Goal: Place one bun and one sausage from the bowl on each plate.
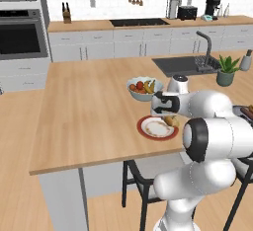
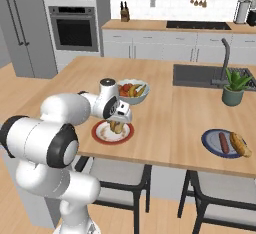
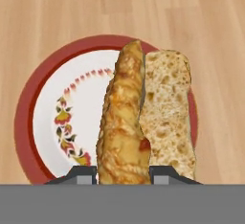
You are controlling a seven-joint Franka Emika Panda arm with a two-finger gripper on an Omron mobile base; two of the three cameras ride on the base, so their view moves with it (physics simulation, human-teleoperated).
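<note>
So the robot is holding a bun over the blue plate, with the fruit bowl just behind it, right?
Not quite: the plate under the gripper is red-rimmed, as the hand view shows. The rest holds: the gripper is shut on the bun, and the fruit bowl sits just behind.

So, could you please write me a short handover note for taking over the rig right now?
Gripper: shut on the golden-brown split bun, held above the red-rimmed floral plate near the pale fruit bowl.
Done: the blue plate to the right already carries a reddish sausage and a bun.
Left: set this bun on the red-rimmed plate, then add a sausage; none lies there yet.
</note>
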